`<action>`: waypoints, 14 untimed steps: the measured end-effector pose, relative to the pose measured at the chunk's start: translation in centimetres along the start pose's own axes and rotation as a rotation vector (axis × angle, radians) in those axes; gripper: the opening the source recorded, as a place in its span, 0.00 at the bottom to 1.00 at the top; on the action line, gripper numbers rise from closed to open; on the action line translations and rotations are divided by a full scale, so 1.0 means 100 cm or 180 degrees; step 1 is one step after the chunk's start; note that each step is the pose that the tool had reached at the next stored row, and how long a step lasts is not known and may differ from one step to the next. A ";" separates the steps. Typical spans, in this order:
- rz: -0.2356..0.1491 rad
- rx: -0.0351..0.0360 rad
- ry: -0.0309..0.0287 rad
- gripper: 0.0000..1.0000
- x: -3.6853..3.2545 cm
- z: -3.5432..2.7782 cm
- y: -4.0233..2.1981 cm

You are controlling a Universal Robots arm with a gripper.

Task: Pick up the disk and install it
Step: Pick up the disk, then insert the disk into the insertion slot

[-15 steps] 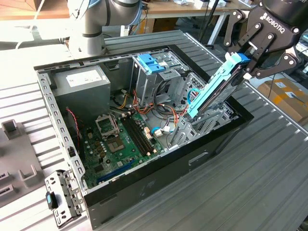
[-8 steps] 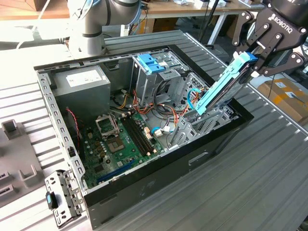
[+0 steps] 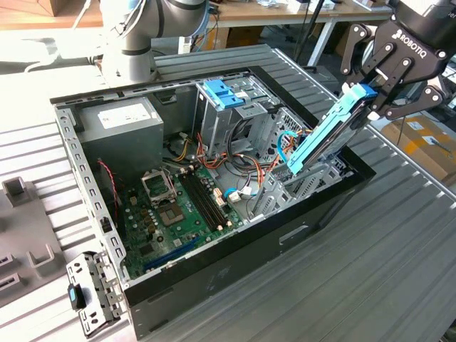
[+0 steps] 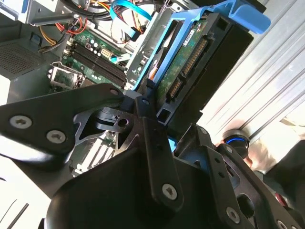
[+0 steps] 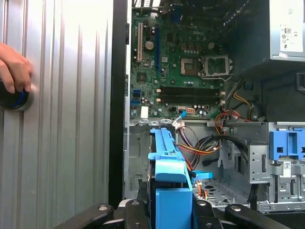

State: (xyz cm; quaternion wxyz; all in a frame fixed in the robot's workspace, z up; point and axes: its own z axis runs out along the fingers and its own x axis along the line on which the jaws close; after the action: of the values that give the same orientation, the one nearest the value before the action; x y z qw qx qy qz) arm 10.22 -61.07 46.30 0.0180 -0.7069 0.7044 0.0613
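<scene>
claw [image 4: 164, 117] linkage sits closest in both wrist views, fingers drawn in and pinching the disk [image 4: 190, 57] across its thin sides at the upper end, blue rail tab poking out past the fingertips; grip looks square, no visible gap between the pads and the rails. In the exterior view the claw [image 3: 370, 100] hangs above the case [image 3: 214, 285] rim on the exterior view's right, and the disk [image 3: 324, 139] slopes steeply down from it, low end already inside the case next to the metal bay by that wall. Probably tilted like that so the leading edge finds the bay before the rest drops flat. Not seated yet, connector edge is in open air. Loose wires [image 3: 246, 167] lie close to the low end, snag risk. Beyond that the board [image 3: 171, 206] lies flat on the case floor, then a blue bracket [image 3: 224, 96] on the drive cage, grey power box [image 3: 117, 125] in the far corner. A hand [image 5: 14, 71] rests on a round knob [image 5: 12, 98] on the ribbed table [image 3: 370, 271] outside the case
</scene>
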 end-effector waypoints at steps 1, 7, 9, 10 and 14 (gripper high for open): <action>0.0000 0.0000 0.0000 0.36 0.0000 0.0001 -0.0001; -0.0001 0.0000 0.0000 0.36 0.0000 0.0001 -0.0002; 0.0000 0.0000 0.0000 0.36 -0.0002 0.0002 0.0015; 0.0000 0.0000 0.0000 0.36 -0.0003 0.0003 0.0021; 0.0000 0.0000 -0.0001 0.36 -0.0008 0.0007 0.0057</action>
State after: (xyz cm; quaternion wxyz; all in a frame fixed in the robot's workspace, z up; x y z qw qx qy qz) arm 9.64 -60.98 46.27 0.0182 -0.7069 0.7044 0.0614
